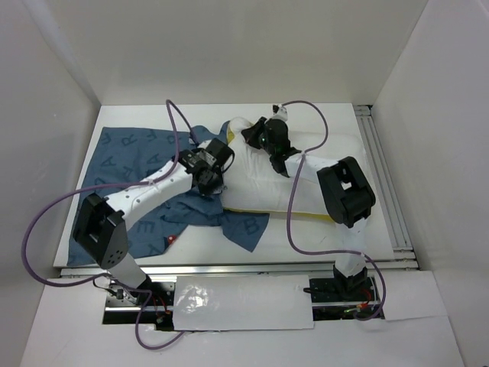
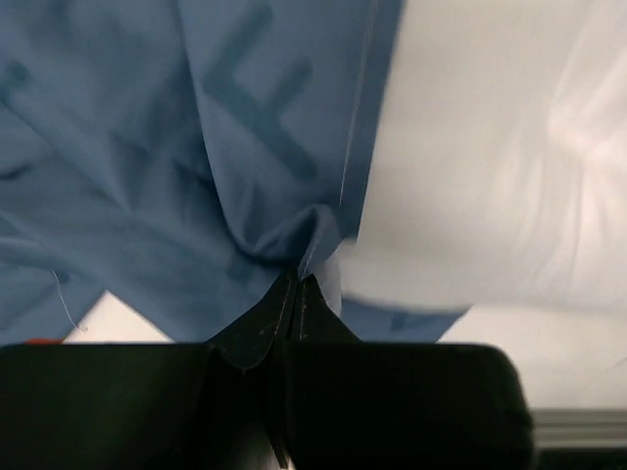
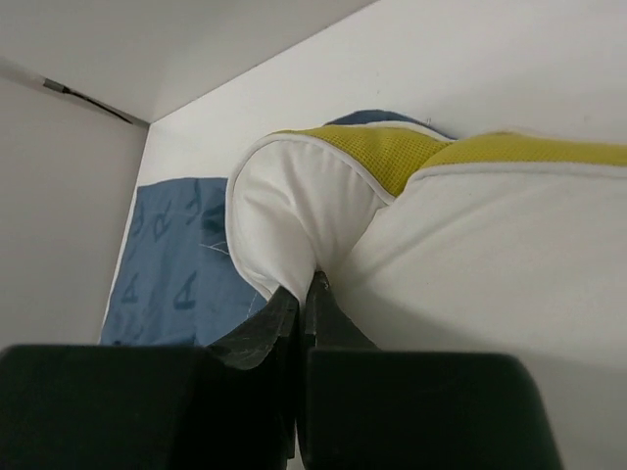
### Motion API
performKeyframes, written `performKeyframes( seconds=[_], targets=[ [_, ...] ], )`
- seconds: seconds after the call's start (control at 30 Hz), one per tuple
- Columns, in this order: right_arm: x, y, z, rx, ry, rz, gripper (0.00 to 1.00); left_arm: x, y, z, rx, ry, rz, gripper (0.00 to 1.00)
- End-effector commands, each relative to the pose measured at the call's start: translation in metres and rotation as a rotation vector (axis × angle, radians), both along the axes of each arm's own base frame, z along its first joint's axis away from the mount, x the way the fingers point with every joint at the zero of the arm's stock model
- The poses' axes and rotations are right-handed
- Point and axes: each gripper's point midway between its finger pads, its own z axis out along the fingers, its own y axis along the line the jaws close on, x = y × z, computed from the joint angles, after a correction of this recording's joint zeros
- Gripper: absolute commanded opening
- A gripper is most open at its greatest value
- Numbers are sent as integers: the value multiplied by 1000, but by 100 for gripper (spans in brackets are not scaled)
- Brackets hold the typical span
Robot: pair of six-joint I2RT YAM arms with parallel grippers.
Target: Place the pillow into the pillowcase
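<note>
The white pillow (image 1: 317, 172) with a yellow band lies across the middle and right of the table. The dusty-blue pillowcase (image 1: 130, 164) with darker letters is spread to its left and runs under the pillow's near left edge. My left gripper (image 1: 212, 182) is shut on a fold of the pillowcase (image 2: 245, 147), right beside the pillow (image 2: 500, 157). My right gripper (image 1: 256, 138) is shut on a pinch of the pillow's far left corner (image 3: 294, 211), below its yellow band (image 3: 392, 157). The pillowcase (image 3: 171, 264) lies just left of that corner.
White enclosure walls (image 1: 53, 115) stand close on the left, back and right. A metal rail (image 1: 382, 168) runs along the right side of the table. Purple cables (image 1: 172, 122) loop over both arms. A small red mark (image 1: 171, 239) shows on the pillowcase near the front.
</note>
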Motion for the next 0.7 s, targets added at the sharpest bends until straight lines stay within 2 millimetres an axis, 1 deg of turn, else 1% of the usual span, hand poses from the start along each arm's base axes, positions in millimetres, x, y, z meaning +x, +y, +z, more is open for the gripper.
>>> performKeyframes(
  seconds=[0.0,0.03,0.07,0.1,0.17,0.23,0.27,0.3,0.33,0.37,0.4,0.43,0.47,0.53,0.57,0.6,0.63,0.67],
  targets=[
    [-3,-2,43,166,17,-125,0,35,1,27,-79,-76,98,0],
    [-3,-1,44,201,31,-132,0,41,-2,36,-92,-105,103,0],
    [-1,-2,55,224,20,-146,0,46,1,40,-99,-115,113,0],
    [-1,-3,53,227,43,-161,0,49,-2,45,-110,-130,113,0],
    [6,-1,65,277,54,-178,0,63,-2,63,-147,-179,131,0],
    [7,1,74,329,65,-185,0,68,-5,82,-170,-219,122,0],
    [12,2,78,347,67,-196,0,71,-7,87,-183,-235,122,0],
    [15,0,75,345,81,-220,0,71,-7,87,-183,-235,122,0],
    [17,-1,79,349,88,-235,0,73,-8,92,-190,-245,122,0],
    [19,5,82,375,105,-246,0,72,-10,92,-197,-240,116,0],
    [20,-1,76,358,117,-278,0,72,-10,92,-197,-240,116,0],
    [19,4,79,395,132,-292,0,68,-10,84,-192,-219,110,0],
    [20,3,80,406,133,-304,0,67,-10,76,-185,-201,118,0],
    [21,4,75,431,152,-313,0,66,-9,73,-180,-194,118,0],
    [20,6,76,454,163,-309,0,64,-10,63,-178,-168,121,0],
    [16,13,66,456,202,-295,0,64,-10,63,-178,-168,121,0],
    [14,16,63,466,226,-289,0,63,-9,56,-167,-153,122,0],
    [10,22,61,477,232,-271,0,63,-10,56,-173,-152,131,0]
  ],
)
